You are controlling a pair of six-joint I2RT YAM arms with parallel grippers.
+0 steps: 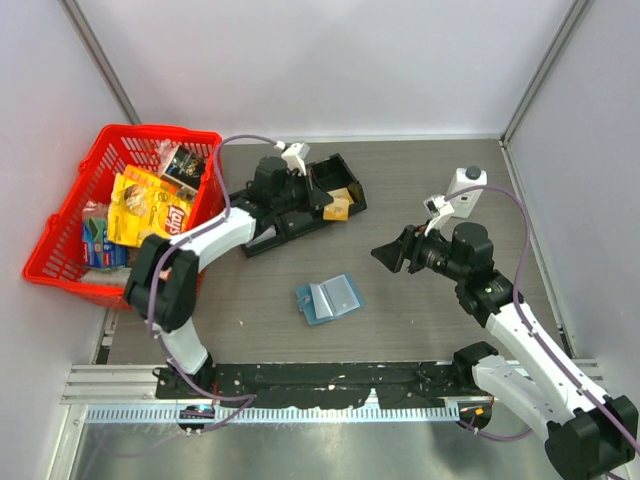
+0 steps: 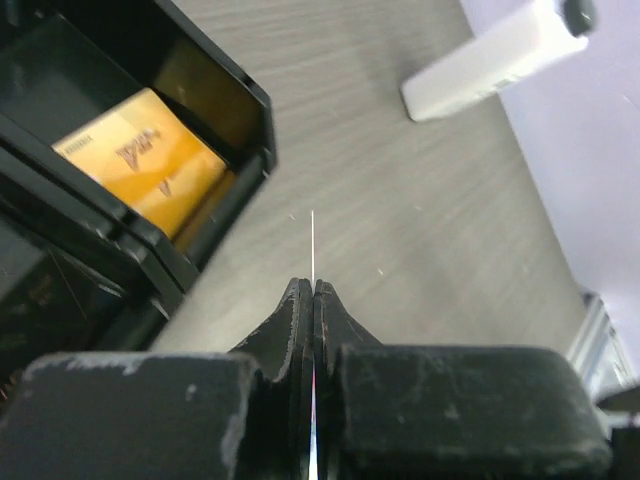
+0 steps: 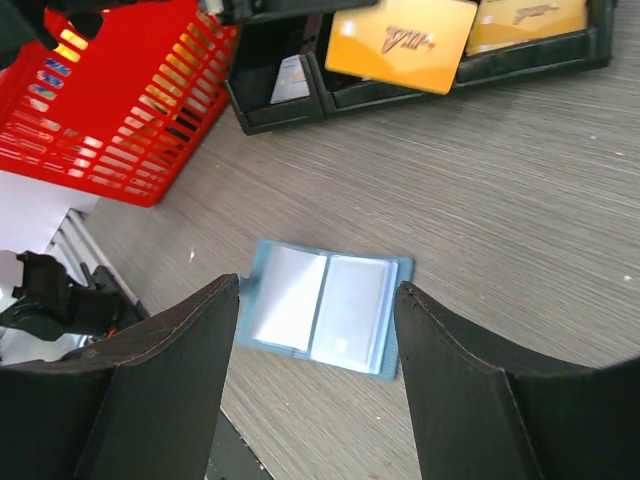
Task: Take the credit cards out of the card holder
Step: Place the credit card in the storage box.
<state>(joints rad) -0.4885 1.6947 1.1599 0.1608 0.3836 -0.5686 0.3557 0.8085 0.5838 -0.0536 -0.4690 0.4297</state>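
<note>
Left wrist alone: left jaws pinch edge-on card [image 2: 312, 245]; right wrist: jaws open, facing card holder [image 3: 325, 305].

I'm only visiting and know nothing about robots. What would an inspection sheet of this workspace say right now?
Surface: grey wood-grain table.
Job's things: blue card holder lies open and flat mid-table; orange cards lie in the black tray.
Clutter: red basket holding snack bags, by the left wall.
Hands: left hand shut on a thin card seen edge-on, beside the tray; right hand open, aimed at the holder, apart from it.
Cables: purple cables loop along both arms.
Surroundings: pale walls on three sides; metal rail at the near edge.
</note>
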